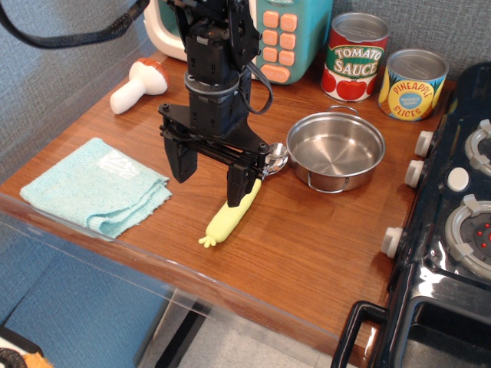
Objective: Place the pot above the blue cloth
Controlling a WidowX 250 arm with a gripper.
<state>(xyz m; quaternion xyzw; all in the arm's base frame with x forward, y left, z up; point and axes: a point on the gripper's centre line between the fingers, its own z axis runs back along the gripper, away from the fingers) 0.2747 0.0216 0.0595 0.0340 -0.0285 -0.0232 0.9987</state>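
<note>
The black two-fingered robot hand hangs over the middle of the brown wooden bench, fingers pointing down. Its jaws are spread wide and released; nothing is held between them. The left finger hangs clear over bare wood. The right finger overlaps the upper end of the pale yellow-green handle of a metal spoon, which lies on the bench at a slant; actual contact between finger and handle cannot be determined.

The small round shallow stainless-steel pot stands upright and empty on the bench to the right of the hand, apart from it. One thin wire loop handle shows at its front rim and another at its back rim. The spoon's shiny metal bowl lies just beside the pot's left side, partly hidden by the hand.

The folded light turquoise-blue terry cloth, with a pale whitish patch on top, lies flat near the left front edge of the bench, well apart from the pot, with the hand between them.

Behind the pot stand a red-labelled tomato sauce tin and a yellow-and-blue pineapple slices tin. A white toy mushroom with a brown cap lies at the rear left. A teal toy appliance with orange buttons stands at the rear. A black toy stove occupies the right side.
</note>
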